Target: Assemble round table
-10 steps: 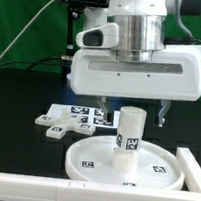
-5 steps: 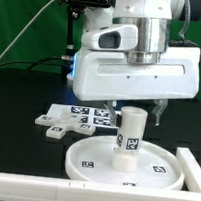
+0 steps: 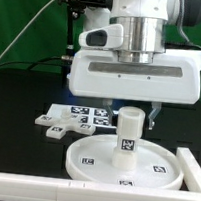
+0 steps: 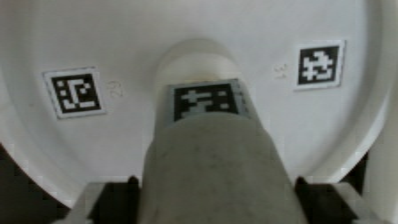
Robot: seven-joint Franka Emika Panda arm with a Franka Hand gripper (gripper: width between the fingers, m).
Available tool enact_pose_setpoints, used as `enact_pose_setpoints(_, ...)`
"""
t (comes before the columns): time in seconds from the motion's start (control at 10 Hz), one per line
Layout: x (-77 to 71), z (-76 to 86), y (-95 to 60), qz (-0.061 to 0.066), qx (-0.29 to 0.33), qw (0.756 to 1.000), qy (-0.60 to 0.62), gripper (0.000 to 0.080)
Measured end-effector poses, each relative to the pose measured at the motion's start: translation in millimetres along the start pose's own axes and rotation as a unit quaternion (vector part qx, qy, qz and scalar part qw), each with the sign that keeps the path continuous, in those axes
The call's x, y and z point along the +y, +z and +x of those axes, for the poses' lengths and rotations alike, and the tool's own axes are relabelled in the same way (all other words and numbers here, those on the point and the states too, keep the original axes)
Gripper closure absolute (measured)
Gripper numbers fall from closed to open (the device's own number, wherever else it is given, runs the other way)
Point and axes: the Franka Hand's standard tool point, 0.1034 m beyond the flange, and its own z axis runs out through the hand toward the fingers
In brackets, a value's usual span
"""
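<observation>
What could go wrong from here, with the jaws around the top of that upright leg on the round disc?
One: the jaws seem to grip the leg only near its top, so it could tilt or slip when lifted or turned. Two: the leg stands at the middle of the disc, and nothing visible clamps the disc, so a twist or pull on the leg might drag the disc across the table.

Blocked at centre by short white cylindrical leg [image 3: 130, 132] upright on large white plastic disc [image 3: 82, 159]; free over black table [image 3: 18, 100] toward exterior view's left; fenced in front by long white rail [image 3: 39, 191].
</observation>
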Motion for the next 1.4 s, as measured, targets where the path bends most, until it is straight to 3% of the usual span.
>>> enact_pose_setpoints(0.2,4.3,0.9,-0.4,0.012,-0.002,0.983,0.183,0.0388)
enact_pose_setpoints(0.6,1.4,-7.7,0.2,0.014,-0.026,0.889,0.456,0.0387)
enact_pose_setpoints(0.8,-0.5,-9.2,0.3,0.016,-0.032,0.859,0.511,0.0387)
enact_pose_setpoints(0.9,-0.7,-9.4,0.4,0.017,-0.032,0.863,0.504,0.0371)
enact_pose_setpoints(1.0,1.1,-9.3,1.2,0.017,-0.031,0.893,0.448,0.0371)
enact_pose_setpoints(1.1,6.3,-9.0,2.2,0.019,-0.032,0.93,0.366,0.0191)
enact_pose_setpoints(1.3,6.6,-8.7,2.8,0.021,-0.028,0.974,0.224,0.0159)
enact_pose_setpoints(1.4,7.1,-8.6,2.9,0.021,-0.028,0.977,0.211,0.0151)
